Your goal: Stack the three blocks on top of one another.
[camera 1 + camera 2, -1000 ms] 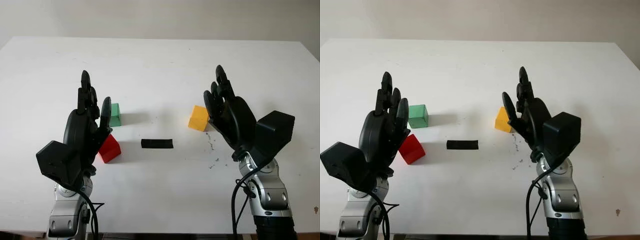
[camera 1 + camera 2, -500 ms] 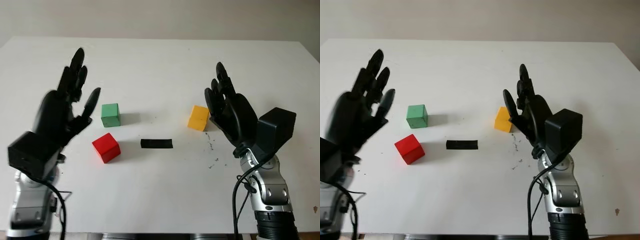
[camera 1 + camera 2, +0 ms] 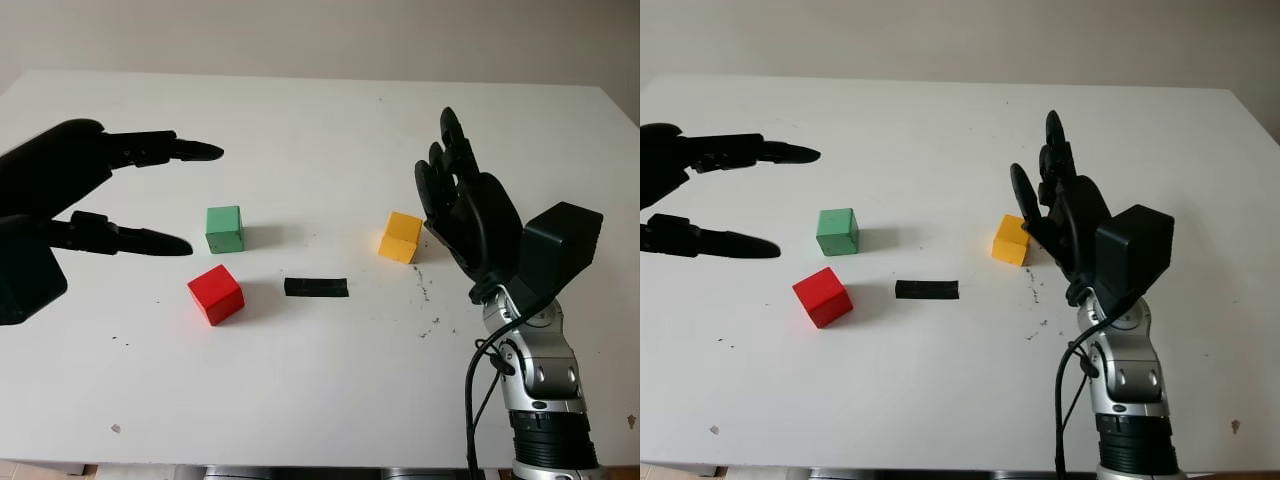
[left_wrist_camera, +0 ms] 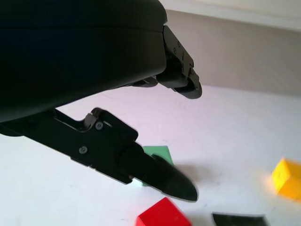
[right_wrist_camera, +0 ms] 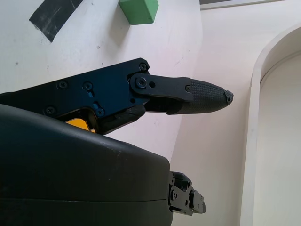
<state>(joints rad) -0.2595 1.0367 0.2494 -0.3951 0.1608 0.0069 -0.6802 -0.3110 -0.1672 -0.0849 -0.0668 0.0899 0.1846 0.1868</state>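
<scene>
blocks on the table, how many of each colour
green block: 1
red block: 1
yellow block: 1
total: 3 blocks, all apart on the table, none stacked

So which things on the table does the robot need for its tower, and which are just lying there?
For the tower:
green block
red block
yellow block

Just lying there:
black strip, flat on the white table

Both hands hold nothing: left hand and right hand are open.
</scene>
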